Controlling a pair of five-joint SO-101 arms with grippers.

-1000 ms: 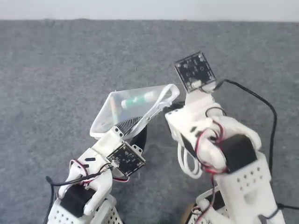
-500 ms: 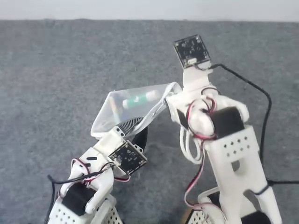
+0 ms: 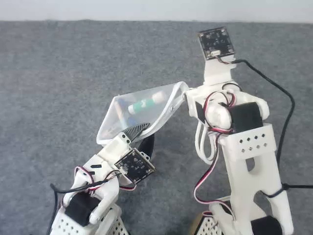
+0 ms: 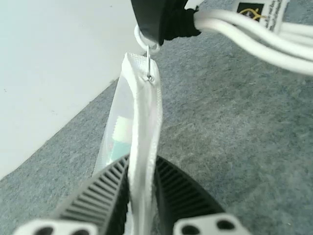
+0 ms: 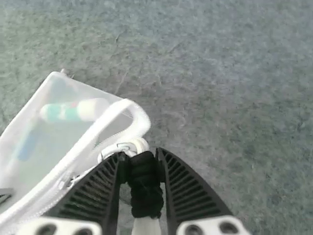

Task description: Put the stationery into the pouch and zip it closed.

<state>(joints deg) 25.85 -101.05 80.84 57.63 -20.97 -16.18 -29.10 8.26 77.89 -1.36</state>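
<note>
Pouch [image 3: 128, 122]: sat mid-frame with a green-white stick [image 3: 145, 104] inside.
Left gripper [image 4: 142, 165]: squeezed its edge.
Right gripper [image 5: 141, 157]: pinched the black zipper cord [image 5: 145, 188].

Grey carpet-like table top [image 3: 54, 68] w/ L arm base [image 3: 110, 223] & R arm base [image 3: 215, 227] at near edge.

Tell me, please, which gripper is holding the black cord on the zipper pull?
The right gripper, pinching the cord; the left gripper instead clamps the pouch by its edge.
</note>
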